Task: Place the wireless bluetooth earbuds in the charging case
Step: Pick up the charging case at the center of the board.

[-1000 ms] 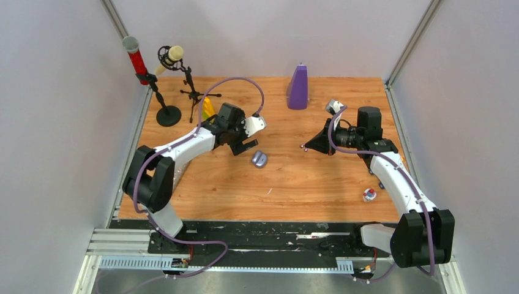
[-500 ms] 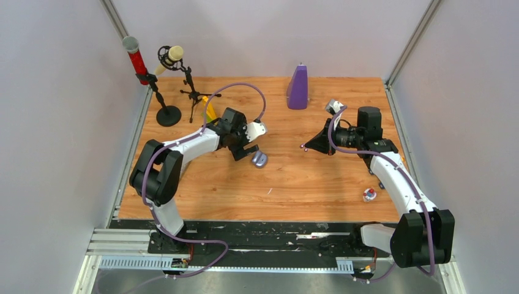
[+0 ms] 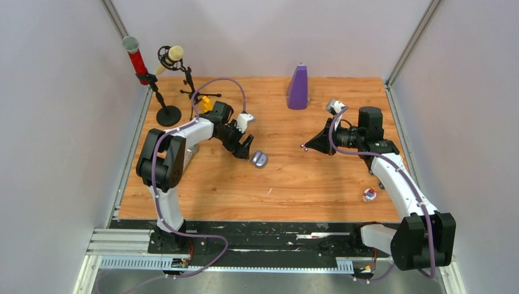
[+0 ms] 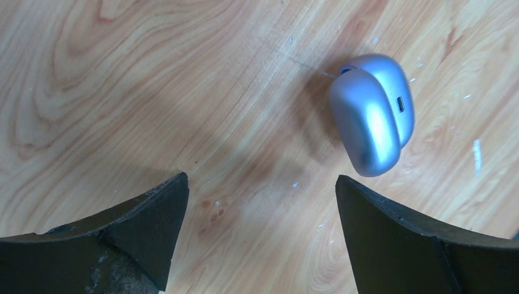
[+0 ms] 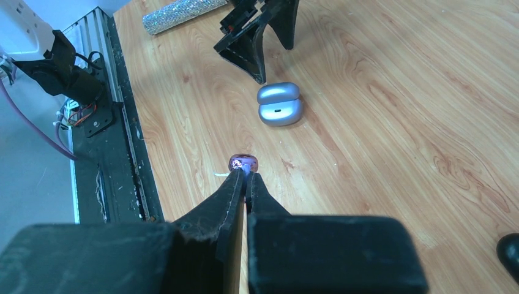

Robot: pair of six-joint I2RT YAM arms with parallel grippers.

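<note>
Earbud first: one pale purple earbud (image 5: 243,163) is pinched at the very tip of the right gripper (image 5: 245,179), whose jaws are shut tight on it above the bench (image 3: 306,184). No other bud can be made out for certain. The charging case (image 4: 372,113), a pale bluish-purple oval, lies on the wood to the left of that gripper and well apart from it, with bare bench between the two. Its two rounded halves lie side by side and its small port faces the right arm; whether the lid is open enough to take a bud cannot be told from these views. The left gripper (image 4: 262,180) is much the nearer, with its jaws spread wide and holding nothing. In its wrist view the case sits just ahead of the fingertips and off towards the right-hand finger, not centred in the gap. The case's long axis runs roughly along the line the gripper points, so the jaws would probably close across its narrow width. The left arm likely needs a short shift forward and to that side to straddle and steady the case before the right arm brings the bud across.
</note>
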